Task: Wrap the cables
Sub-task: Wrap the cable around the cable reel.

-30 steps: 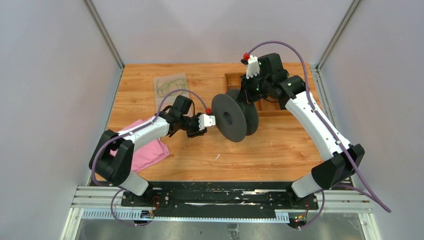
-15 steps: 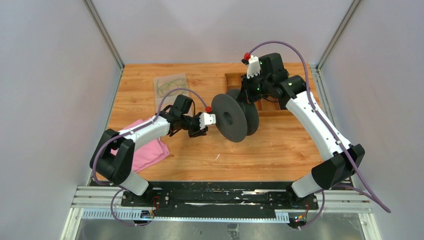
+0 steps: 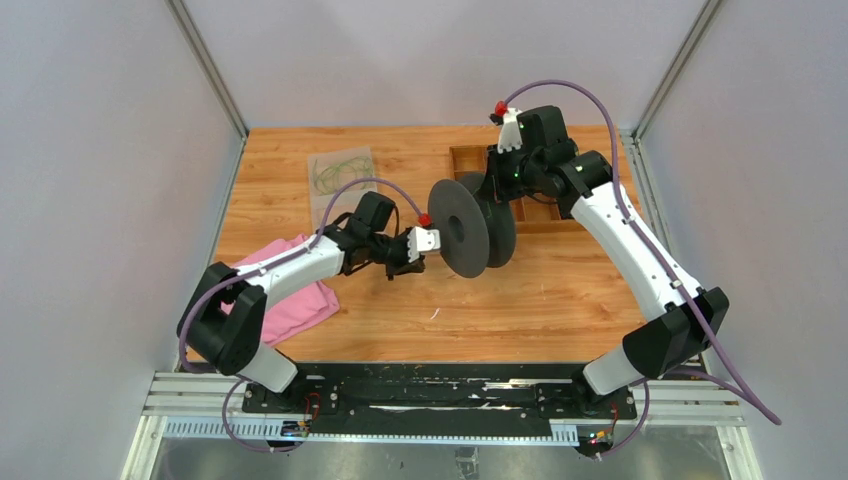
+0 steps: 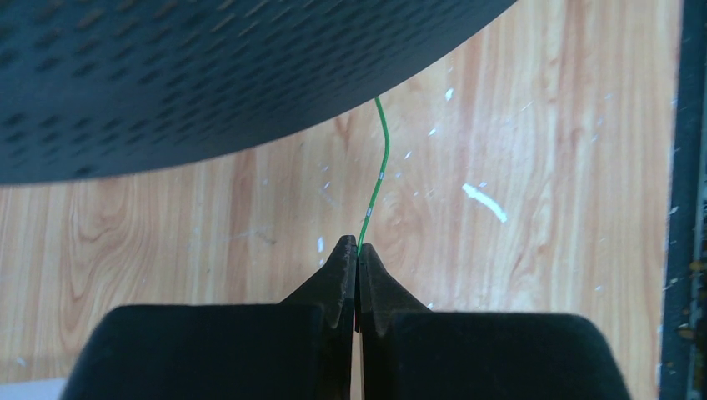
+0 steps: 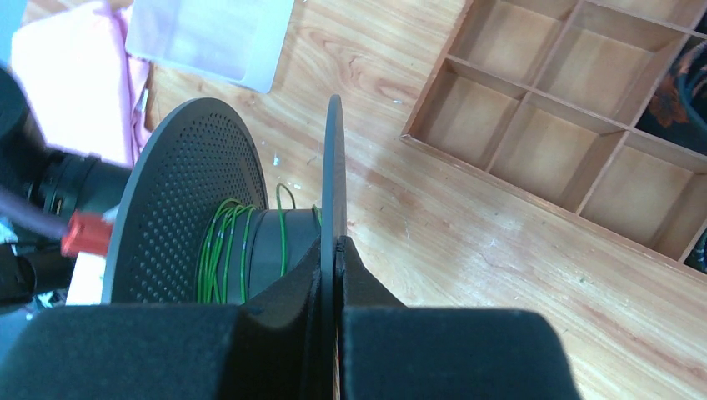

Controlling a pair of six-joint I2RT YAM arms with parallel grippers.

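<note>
A big black spool (image 3: 468,227) is held up in the air over mid-table. My right gripper (image 5: 336,243) is shut on the rim of its far flange (image 5: 333,167), holding it from the back right. Several turns of thin green cable (image 5: 222,250) lie round the core. My left gripper (image 4: 357,247) is shut on a single thin green cable (image 4: 380,171), which rises from the fingertips and goes behind the perforated near flange (image 4: 167,75). In the top view the left gripper (image 3: 426,241) sits just left of the spool.
A clear bag holding more green cables (image 3: 340,172) lies at the back left. A pink cloth (image 3: 292,302) lies by the left arm. A wooden compartment tray (image 5: 542,108) sits behind the spool at the back right.
My left gripper has shut on the green cable and shifted slightly right and toward the near edge. The spool and the right gripper have moved a little to the right.
</note>
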